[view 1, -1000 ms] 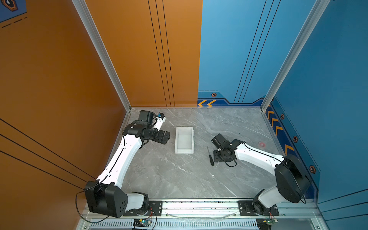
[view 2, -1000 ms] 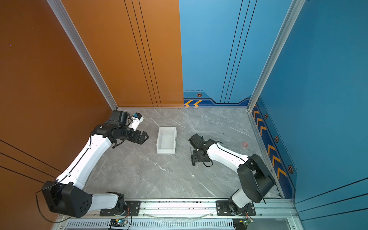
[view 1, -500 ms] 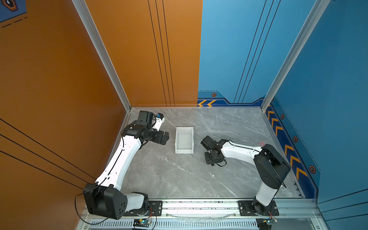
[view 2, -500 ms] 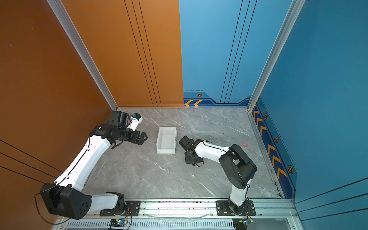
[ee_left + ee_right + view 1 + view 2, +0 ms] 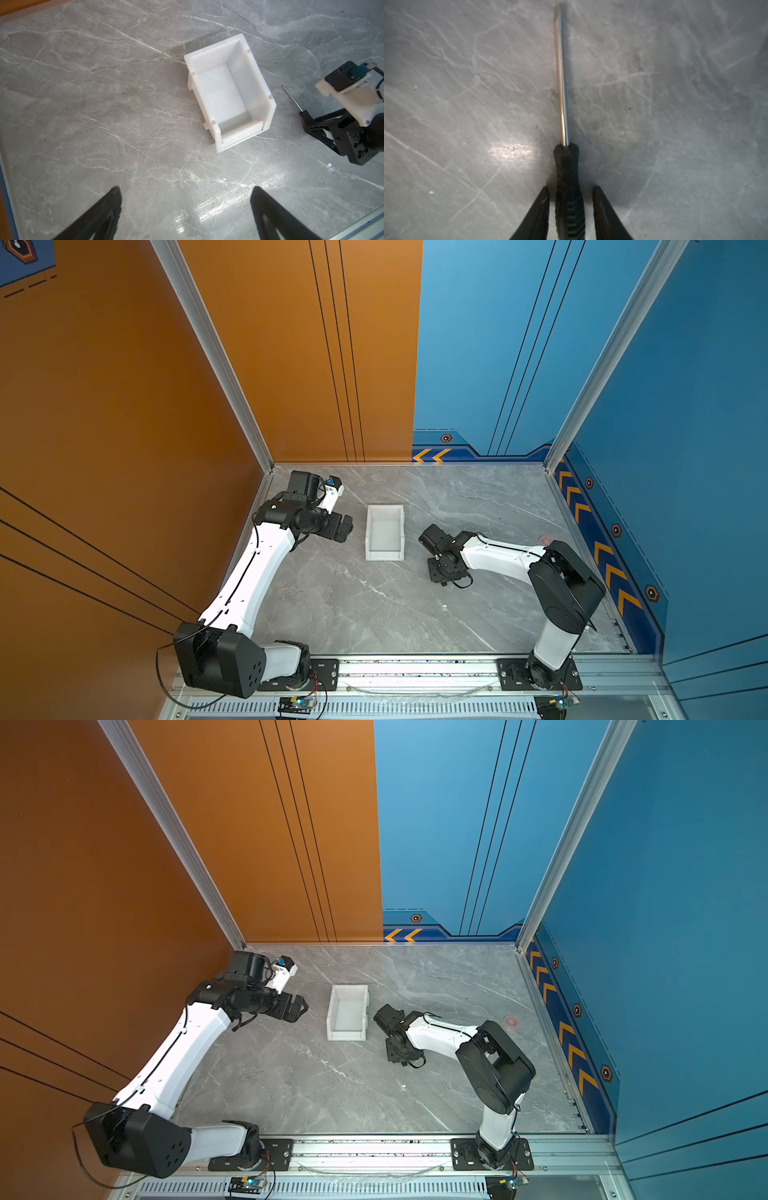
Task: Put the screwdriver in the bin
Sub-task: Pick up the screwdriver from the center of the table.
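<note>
Since a second ago, the right arm [image 5: 498, 556] has swung inward, and its pincer, the right gripper [image 5: 570, 188], now sits over the screwdriver [image 5: 564, 124] with its jaws drawn narrower. Its two black fingers [image 5: 538, 212] flank the ribbed black handle with a thin gap on each side, so the pincer is released, not clenched on the tool. The screwdriver lies flat on the grey marble table [image 5: 374, 605], its thin metal shaft pointing away from the fingers. In both top views the wrist hides it. In the left wrist view the shaft [image 5: 291, 99] lies near one long wall of the white bin [image 5: 212, 46], not touching it. The bin [image 5: 384, 556] stands open and holds nothing, between the two arms. On its far side, well apart, the left gripper [image 5: 186, 189] hangs above bare table, spread wide and holding nothing.
</note>
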Robot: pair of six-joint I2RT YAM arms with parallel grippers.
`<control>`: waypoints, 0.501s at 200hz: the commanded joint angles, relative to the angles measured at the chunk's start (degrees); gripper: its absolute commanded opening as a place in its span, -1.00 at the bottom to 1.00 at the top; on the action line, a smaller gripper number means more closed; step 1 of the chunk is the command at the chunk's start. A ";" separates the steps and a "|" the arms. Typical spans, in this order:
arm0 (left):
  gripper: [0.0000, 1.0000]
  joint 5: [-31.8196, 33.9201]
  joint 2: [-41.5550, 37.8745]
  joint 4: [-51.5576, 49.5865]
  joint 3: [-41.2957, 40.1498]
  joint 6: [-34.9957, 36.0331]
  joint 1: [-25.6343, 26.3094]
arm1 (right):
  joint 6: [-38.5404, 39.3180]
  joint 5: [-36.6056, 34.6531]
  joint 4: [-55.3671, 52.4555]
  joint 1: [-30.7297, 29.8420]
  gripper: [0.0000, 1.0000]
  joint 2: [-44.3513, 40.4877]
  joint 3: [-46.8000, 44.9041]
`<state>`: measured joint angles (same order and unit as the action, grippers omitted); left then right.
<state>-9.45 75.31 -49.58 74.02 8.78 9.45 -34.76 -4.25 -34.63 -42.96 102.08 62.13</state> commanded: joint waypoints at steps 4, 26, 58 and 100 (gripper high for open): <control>0.96 -0.74 -1.06 -1.34 -0.36 0.04 0.36 | -0.74 -0.23 0.33 0.21 -0.33 0.74 -0.97; 0.96 -0.72 -1.24 -1.32 -0.45 0.04 0.35 | -0.74 -0.23 0.44 0.21 -0.39 0.63 -1.19; 0.96 -0.75 -1.60 -1.31 -0.63 -0.24 0.46 | -0.51 0.14 0.57 0.16 -0.48 0.49 -1.39; 0.96 -0.15 -1.92 -1.26 -0.26 -0.25 0.41 | -0.16 0.28 0.53 0.50 -0.60 -1.08 -1.30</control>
<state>-9.45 74.78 -49.60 74.00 8.75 9.45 -34.76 -4.21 -33.82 -42.96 102.02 61.93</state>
